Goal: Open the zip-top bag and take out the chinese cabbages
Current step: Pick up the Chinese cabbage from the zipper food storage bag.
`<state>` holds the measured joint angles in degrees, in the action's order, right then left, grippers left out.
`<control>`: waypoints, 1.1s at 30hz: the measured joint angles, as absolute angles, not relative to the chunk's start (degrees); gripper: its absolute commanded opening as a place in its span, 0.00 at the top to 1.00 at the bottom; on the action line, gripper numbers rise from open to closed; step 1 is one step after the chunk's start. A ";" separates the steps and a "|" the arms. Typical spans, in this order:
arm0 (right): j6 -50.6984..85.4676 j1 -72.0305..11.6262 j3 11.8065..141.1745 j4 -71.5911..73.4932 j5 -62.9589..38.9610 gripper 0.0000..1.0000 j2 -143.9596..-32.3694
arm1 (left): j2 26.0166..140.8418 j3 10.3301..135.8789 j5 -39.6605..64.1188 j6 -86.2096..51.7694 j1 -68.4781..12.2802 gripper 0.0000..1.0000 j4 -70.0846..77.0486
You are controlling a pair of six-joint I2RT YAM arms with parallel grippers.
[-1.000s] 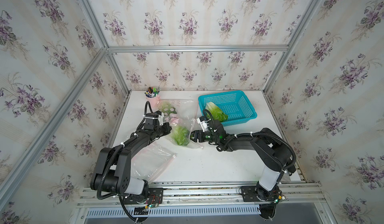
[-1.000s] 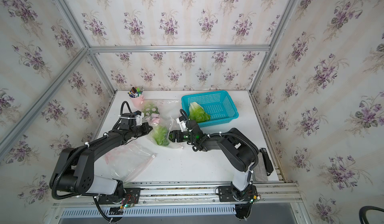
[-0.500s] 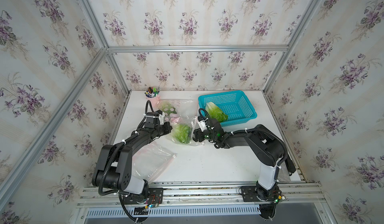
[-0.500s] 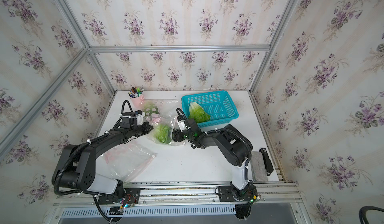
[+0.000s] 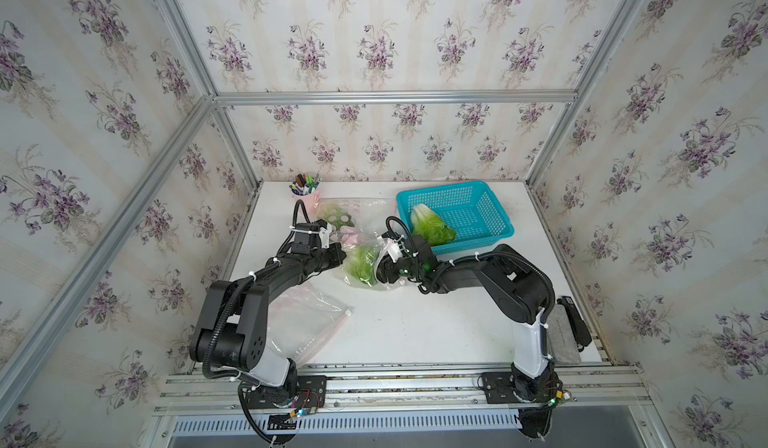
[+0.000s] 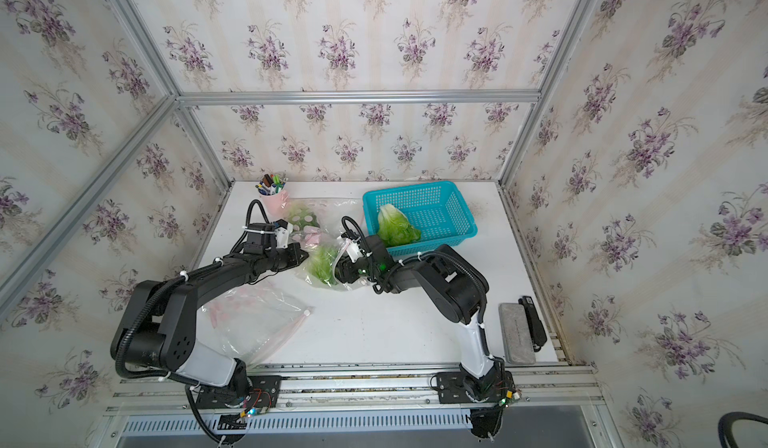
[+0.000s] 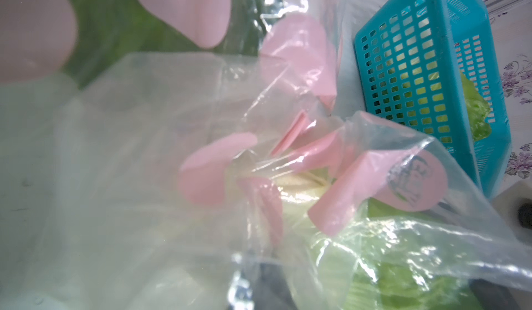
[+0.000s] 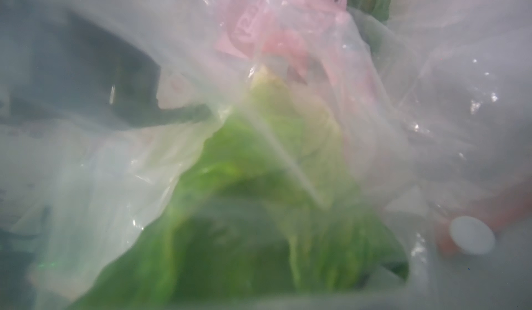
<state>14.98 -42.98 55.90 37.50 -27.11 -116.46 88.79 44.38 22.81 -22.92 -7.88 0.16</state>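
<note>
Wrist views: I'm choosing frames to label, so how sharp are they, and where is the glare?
Left wrist view: zip-top bag film near the lens is hazy, teal basket sharper, glare streaks on the creases. Right wrist view: almost all soft, the chinese cabbage a green smear behind film, few glints.

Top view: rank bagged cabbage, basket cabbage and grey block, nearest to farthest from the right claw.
1. Bagged cabbage, directly at the right claw, centre.
2. Basket cabbage, behind, in the blue basket.
3. Grey block, front right edge.

cabbage [image 5: 432,227] green | basket [image 5: 473,244] turquoise | bag [image 7: 129,121] clear, pink dots | table [image 5: 415,333] white
</note>
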 measured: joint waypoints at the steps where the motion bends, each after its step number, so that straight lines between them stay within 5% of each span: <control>1: 14.98 -42.98 56.18 37.50 -27.29 0.43 -116.81 | 88.79 44.38 22.81 -22.74 -7.88 1.00 0.16; 6: 15.38 -42.98 57.17 37.85 -27.18 0.90 -118.69 | 88.97 44.49 23.05 -22.33 -7.92 0.94 0.36; 8: 15.84 -42.87 56.80 38.22 -26.70 1.00 -118.89 | 88.79 44.60 23.27 -21.91 -7.94 0.61 0.36; 10: 16.40 -42.72 55.27 39.99 -26.46 1.00 -118.52 | 88.09 44.60 23.33 -21.58 -7.99 0.11 0.03; 11: 16.53 -42.68 54.24 40.69 -26.41 1.00 -118.08 | 87.61 44.58 23.29 -21.58 -7.99 0.01 -0.05; 26: 17.82 -40.25 44.16 47.18 -30.04 1.00 -111.11 | 90.17 39.07 32.64 -31.42 -6.42 0.02 17.45; 30: 18.06 -40.05 43.05 47.72 -31.57 1.00 -109.82 | 92.62 38.98 34.35 -34.46 -6.13 0.19 22.02; 31: 18.15 -39.88 42.70 47.70 -32.08 1.00 -109.38 | 93.27 38.98 34.65 -35.14 -6.13 0.27 22.92; 33: 18.52 -39.38 41.82 47.70 -32.73 1.00 -108.38 | 94.24 38.98 35.11 -36.23 -6.17 0.58 24.03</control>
<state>18.52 -39.38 41.82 47.70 -32.73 -108.38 94.24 38.98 35.11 -36.23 -6.17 24.03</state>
